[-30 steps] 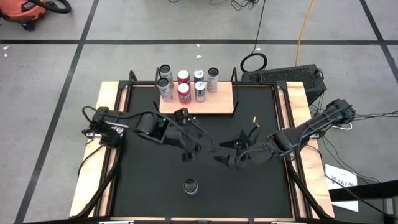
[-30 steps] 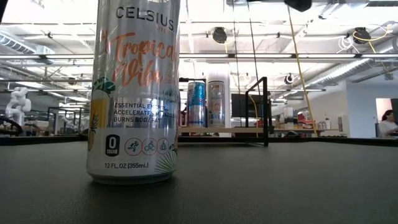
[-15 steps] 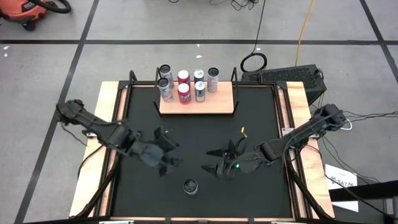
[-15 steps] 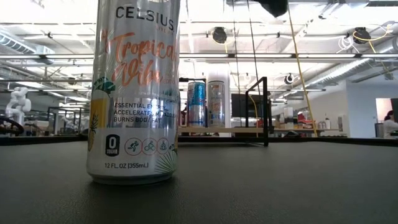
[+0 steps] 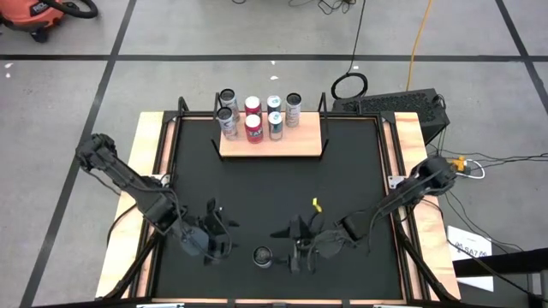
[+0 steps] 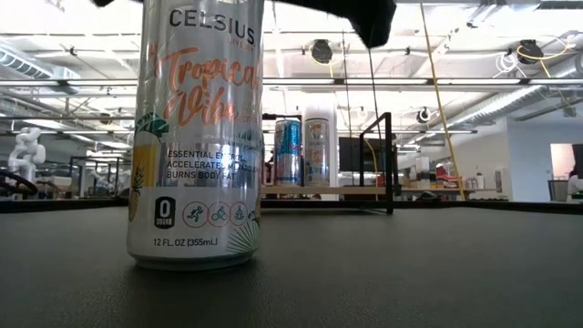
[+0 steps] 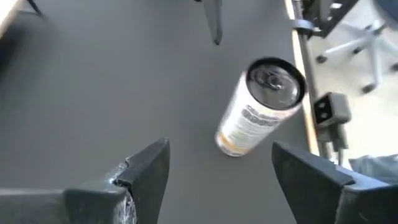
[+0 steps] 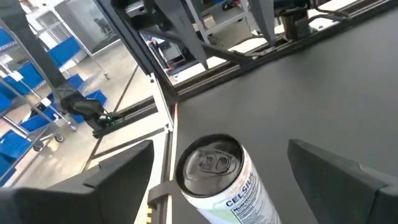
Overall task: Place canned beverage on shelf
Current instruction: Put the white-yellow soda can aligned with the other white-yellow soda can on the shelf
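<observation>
Silver and white, the lone can (image 5: 262, 256) is seen upright on the black mat (image 5: 274, 184) near its front edge, well apart from the wooden shelf (image 5: 272, 144), where seven cans (image 5: 256, 114) are grouped. In the low view its top is cut off and the shelf cans are partly hidden behind it. The left gripper (image 5: 217, 237) is held just left of the can with jaws spread, nothing between them. The right gripper (image 5: 297, 249) is poised just right of it, jaws at their widest, empty. No contact with the can can be made out.
</observation>
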Controlling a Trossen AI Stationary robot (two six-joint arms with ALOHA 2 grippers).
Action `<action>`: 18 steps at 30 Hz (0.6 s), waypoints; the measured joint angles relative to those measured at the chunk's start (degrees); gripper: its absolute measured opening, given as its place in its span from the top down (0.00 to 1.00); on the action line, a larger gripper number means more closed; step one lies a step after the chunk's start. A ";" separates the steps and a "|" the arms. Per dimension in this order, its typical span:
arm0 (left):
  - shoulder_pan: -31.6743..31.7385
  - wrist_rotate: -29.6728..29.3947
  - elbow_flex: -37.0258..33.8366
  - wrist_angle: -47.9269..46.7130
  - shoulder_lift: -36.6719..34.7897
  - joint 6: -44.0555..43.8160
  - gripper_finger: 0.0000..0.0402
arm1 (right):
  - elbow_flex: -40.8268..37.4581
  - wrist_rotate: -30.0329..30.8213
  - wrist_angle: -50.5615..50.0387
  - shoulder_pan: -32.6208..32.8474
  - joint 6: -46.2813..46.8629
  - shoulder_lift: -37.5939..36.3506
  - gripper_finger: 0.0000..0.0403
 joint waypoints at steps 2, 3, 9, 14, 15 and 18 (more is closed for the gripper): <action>-0.48 0.65 -2.22 3.63 -0.11 -1.23 0.32 | 0.05 0.00 1.33 0.38 -0.61 1.31 0.11; -0.78 0.93 -3.34 5.54 -0.19 -1.49 0.32 | 0.42 0.09 1.11 0.69 -1.26 1.76 0.11; -1.18 2.08 -5.90 11.51 0.56 -1.32 0.32 | 3.08 0.05 -1.90 1.25 -6.01 4.38 0.11; -1.00 2.08 -6.06 12.84 3.04 -0.88 0.32 | 3.67 0.22 -3.98 1.17 -10.57 5.47 0.11; -1.00 2.08 -6.06 13.06 3.72 -0.65 0.32 | 3.67 0.24 -4.33 1.17 -11.28 5.48 0.11; -0.72 2.12 -6.06 15.29 5.78 -0.76 0.32 | 3.67 0.11 -4.84 0.81 -13.88 5.38 0.11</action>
